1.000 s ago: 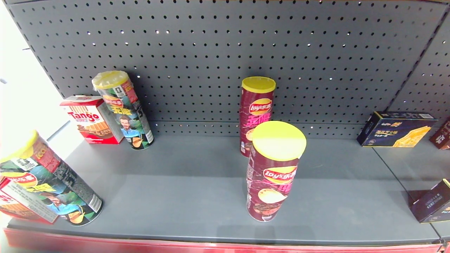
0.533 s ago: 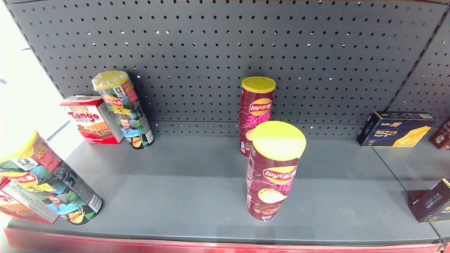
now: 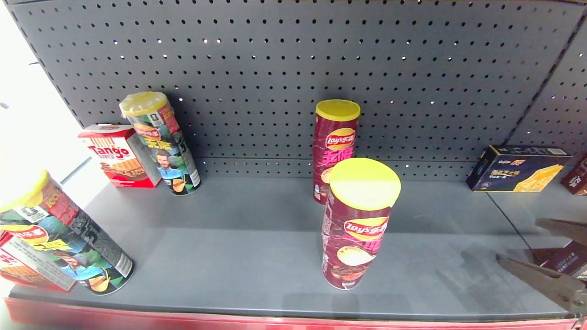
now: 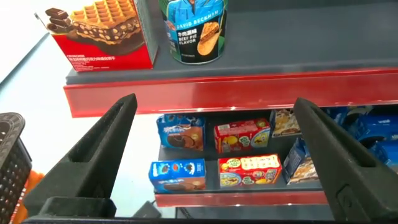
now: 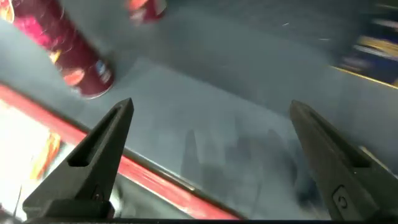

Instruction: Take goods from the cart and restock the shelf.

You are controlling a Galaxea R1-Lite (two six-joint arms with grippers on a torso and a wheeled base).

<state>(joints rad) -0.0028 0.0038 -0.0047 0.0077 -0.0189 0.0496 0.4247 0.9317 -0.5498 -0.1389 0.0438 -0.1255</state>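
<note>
Our right gripper hangs spread over the shelf, right of the front maroon can. Our left gripper is spread too.

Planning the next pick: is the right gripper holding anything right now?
No, the right gripper is open and empty, with only the bare grey shelf showing between its jaws.

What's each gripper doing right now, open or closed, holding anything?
Left gripper: jaws open, holding nothing.
Right gripper: jaws open, holding nothing.
</note>
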